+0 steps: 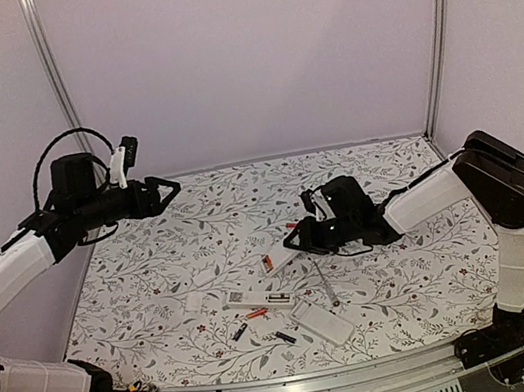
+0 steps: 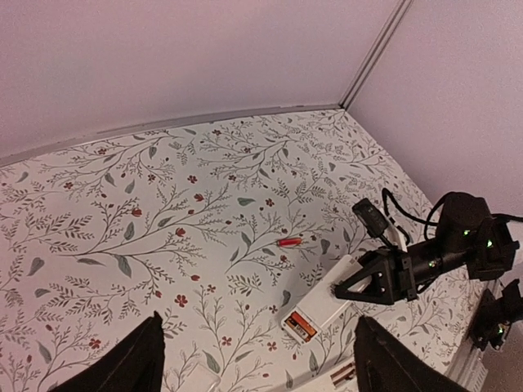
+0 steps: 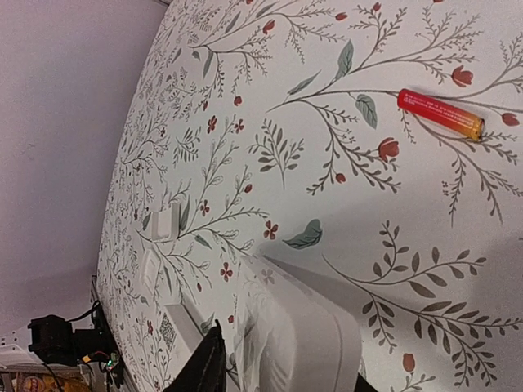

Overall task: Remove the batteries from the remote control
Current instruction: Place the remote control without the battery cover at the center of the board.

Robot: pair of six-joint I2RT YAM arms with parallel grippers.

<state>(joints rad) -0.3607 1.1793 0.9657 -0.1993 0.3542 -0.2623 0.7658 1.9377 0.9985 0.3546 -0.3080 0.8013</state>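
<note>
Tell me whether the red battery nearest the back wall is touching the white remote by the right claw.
Apart. The right wrist view shows the red battery lying alone, with bare patterned cloth between it and the white remote.

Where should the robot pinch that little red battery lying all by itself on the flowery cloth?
Around its middle, from straight above, one finger on each long side. The red battery is a thin round cell lying flat on the flowery cloth with bare cloth all round it. Its ends give little to hold, and squeezing across the middle should stop it rolling.
</note>
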